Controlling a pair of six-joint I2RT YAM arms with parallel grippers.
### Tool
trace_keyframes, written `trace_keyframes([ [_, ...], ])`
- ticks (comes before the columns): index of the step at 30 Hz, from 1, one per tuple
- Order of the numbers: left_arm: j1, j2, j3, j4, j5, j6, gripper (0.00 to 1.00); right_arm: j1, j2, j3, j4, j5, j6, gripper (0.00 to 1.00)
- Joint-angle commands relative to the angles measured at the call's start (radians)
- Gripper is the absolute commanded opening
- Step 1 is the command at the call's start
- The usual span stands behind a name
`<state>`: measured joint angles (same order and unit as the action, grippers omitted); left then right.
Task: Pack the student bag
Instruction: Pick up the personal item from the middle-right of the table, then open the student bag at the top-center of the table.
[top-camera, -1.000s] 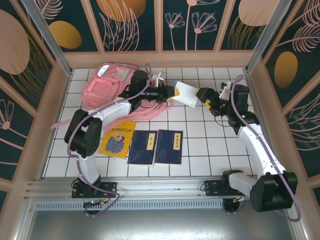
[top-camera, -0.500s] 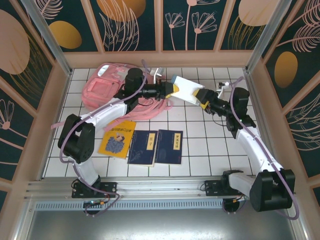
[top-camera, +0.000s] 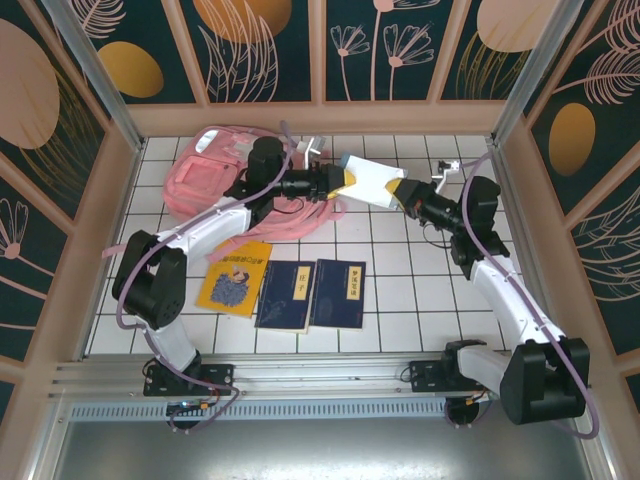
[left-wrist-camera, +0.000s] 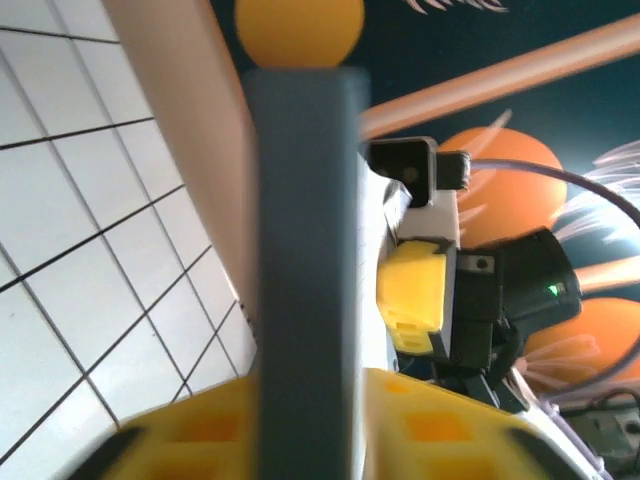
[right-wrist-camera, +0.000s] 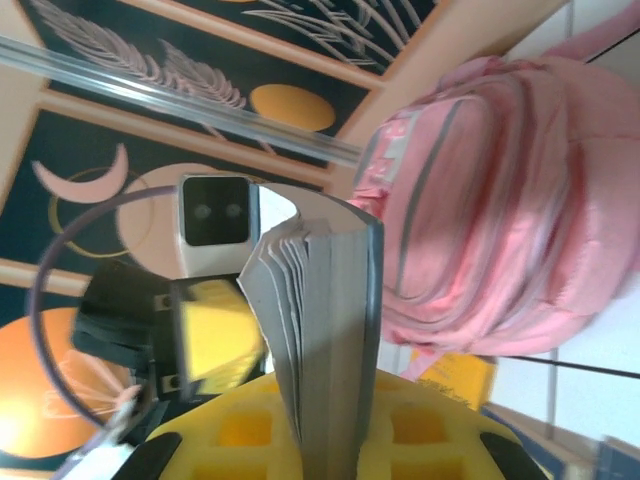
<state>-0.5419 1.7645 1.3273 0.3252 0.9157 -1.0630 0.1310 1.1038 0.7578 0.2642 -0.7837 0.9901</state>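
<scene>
A grey-spined book with a white cover (top-camera: 372, 182) hangs in the air between both arms, right of the student bag (top-camera: 205, 180), a big pink backpack lying at the back left. My right gripper (top-camera: 402, 195) is shut on the book's right end; in the right wrist view the page edges (right-wrist-camera: 330, 330) are pinched between its yellow pads (right-wrist-camera: 320, 430), with the bag (right-wrist-camera: 490, 220) behind. My left gripper (top-camera: 338, 180) is at the book's left end. The spine (left-wrist-camera: 305, 250) stands between its jaws (left-wrist-camera: 310, 420), with a thin pale gap on one side.
Three books lie flat in a row at the table's middle front: a yellow one (top-camera: 235, 277) and two dark blue ones (top-camera: 288, 294) (top-camera: 338, 292). Pink bag straps (top-camera: 300, 215) trail under the left arm. Wooden walls enclose the tiled table.
The right gripper came in from the right and closed on the book's right end. The left gripper's jaws loosened around the left end. The book shifted slightly left and back.
</scene>
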Motion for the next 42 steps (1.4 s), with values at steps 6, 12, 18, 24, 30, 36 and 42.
trace_keyframes([
  [6,0.093,0.010,0.281,-0.687,-0.439,0.470,0.58,0.004,-0.070,0.081,-0.315,0.233,-0.232,0.00],
  [12,0.197,0.026,0.269,-0.735,-0.653,0.524,0.58,0.007,-0.077,0.047,-0.335,0.258,-0.267,0.00],
  [18,0.226,0.127,0.336,-0.788,-0.769,0.594,0.59,0.011,-0.070,0.003,-0.289,0.214,-0.258,0.00],
  [24,0.227,0.221,0.370,-0.818,-0.757,0.625,0.58,0.011,-0.068,-0.028,-0.268,0.192,-0.249,0.00],
  [30,0.227,0.215,0.283,-0.735,-0.582,0.586,0.53,0.010,-0.053,-0.045,-0.258,0.186,-0.251,0.00],
  [36,0.226,0.165,0.206,-0.668,-0.515,0.564,0.47,0.011,-0.023,-0.083,-0.195,0.158,-0.217,0.00],
  [42,0.226,0.130,0.176,-0.661,-0.526,0.580,0.44,0.016,-0.001,-0.097,-0.157,0.141,-0.196,0.00],
])
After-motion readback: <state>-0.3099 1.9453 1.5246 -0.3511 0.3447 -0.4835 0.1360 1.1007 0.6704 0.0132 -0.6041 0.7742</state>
